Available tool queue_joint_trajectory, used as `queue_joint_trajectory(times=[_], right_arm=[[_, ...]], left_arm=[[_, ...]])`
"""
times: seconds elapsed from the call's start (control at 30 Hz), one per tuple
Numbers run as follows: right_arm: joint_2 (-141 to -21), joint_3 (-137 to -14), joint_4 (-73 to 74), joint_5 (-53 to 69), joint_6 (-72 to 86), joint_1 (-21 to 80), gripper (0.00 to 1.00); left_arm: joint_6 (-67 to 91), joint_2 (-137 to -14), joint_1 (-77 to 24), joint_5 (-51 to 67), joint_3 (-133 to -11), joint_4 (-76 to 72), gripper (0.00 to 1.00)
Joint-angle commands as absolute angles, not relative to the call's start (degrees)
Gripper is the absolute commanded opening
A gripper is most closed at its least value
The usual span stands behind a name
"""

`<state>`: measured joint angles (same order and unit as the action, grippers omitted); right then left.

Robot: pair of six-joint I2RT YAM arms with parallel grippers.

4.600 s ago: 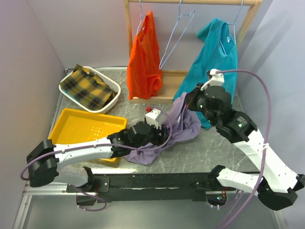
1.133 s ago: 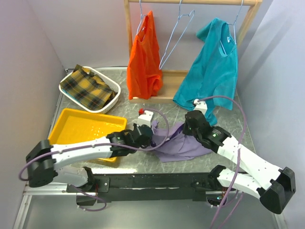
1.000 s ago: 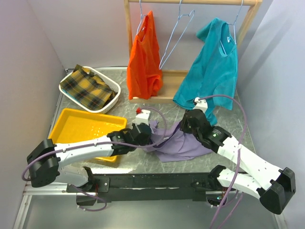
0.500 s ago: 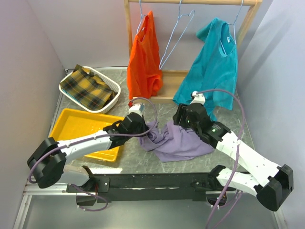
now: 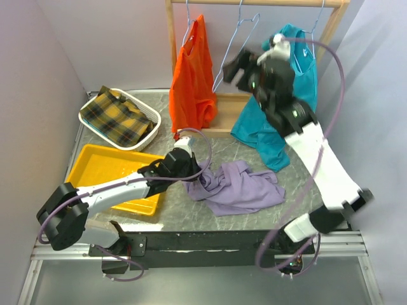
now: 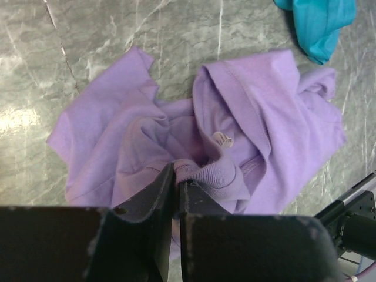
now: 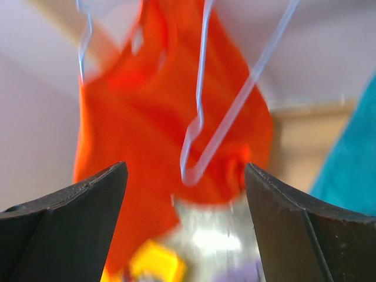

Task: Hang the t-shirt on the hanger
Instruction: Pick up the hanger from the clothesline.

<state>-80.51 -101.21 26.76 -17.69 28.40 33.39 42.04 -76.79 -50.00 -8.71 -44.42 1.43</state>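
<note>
Right arm had swung way up since half a second earlier, off the cloth and up to the rack, while the left one barely budged.

From the top camera, the right pincer (image 5: 236,66) was up by the hanger (image 5: 227,61), which hung from the wooden rack (image 5: 171,38) at the surface's (image 5: 299,168) far edge, between the orange garment (image 5: 191,82) and the teal t-shirt (image 5: 254,121). It was pretty blurry. The t-shirt (image 5: 241,189) lay crumpled on the surface, around the middle and toward the near edge. The left pincer (image 5: 193,176) was at its left side. A white basket (image 5: 137,98) with plaid cloth sat in the far left corner, and a yellow tray (image 5: 108,168) sat along the left edge nearer the arms.

Left wrist cam: the left pincer (image 6: 176,176) was clamped on a thick ribbed fold of the t-shirt (image 6: 264,135), with the rest of the cloth crumpled on the surface (image 6: 88,47). A corner of the teal t-shirt (image 6: 317,23) showed top right.

Right wrist cam: the right pincer (image 7: 185,166) had its jaws spread wide with nothing gripped. The hanger (image 7: 240,97) showed in the gap between them, in front of the orange garment (image 7: 135,147). Couldn't tell if it touched anything, as the picture was all smeared.
</note>
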Motion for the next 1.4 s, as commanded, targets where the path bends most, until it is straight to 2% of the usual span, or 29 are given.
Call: queue_joint_trajectory(times=[0.0,0.33,0.53,0.63,0.67,0.73,0.87,0.9,1.17,1.37], right_arm=[[-92.78,-113.89,28.57,-17.75,25.23,29.27,0.88],[-106.96,-130.68,31.54,-20.38,24.43,28.21,0.92],[-106.7,-127.62,32.87,-24.51,25.31,28.21,0.91],[-105.21,-124.73,32.87,-26.01,25.31,28.21,0.86],[-104.6,-123.76,32.52,-26.54,24.96,28.21,0.81],[-102.57,-120.68,31.21,-26.54,24.87,28.13,0.76],[-100.9,-119.09,31.37,-26.37,24.43,28.13,0.51],[-100.64,-119.09,31.55,-26.63,24.35,28.13,0.48],[-96.34,-115.84,31.38,-26.11,22.42,27.51,0.43],[-94.39,-111.62,26.98,-10.12,19.51,22.59,0.44]], left_arm=[[40.52,-76.64,-49.83,-6.95,-47.46,-0.7,0.12],[39.11,-77.35,-49.83,-6.15,-47.55,-0.97,0.1],[39.37,-76.29,-49.83,-6.24,-46.76,-1.4,0.1],[39.46,-75.85,-49.83,-6.15,-46.58,-1.41,0.1],[39.38,-75.68,-49.92,-6.15,-46.5,-1.32,0.1],[39.37,-75.5,-49.92,-6.33,-46.49,-1.32,0.1],[39.2,-75.06,-49.83,-6.68,-46.41,-1.23,0.09],[39.37,-74.88,-49.83,-6.68,-46.06,-1.32,0.09],[39.46,-74.62,-49.83,-6.59,-45.44,-1.58,0.09],[39.11,-73.48,-49.92,-7.29,-45.09,-1.05,0.09]])
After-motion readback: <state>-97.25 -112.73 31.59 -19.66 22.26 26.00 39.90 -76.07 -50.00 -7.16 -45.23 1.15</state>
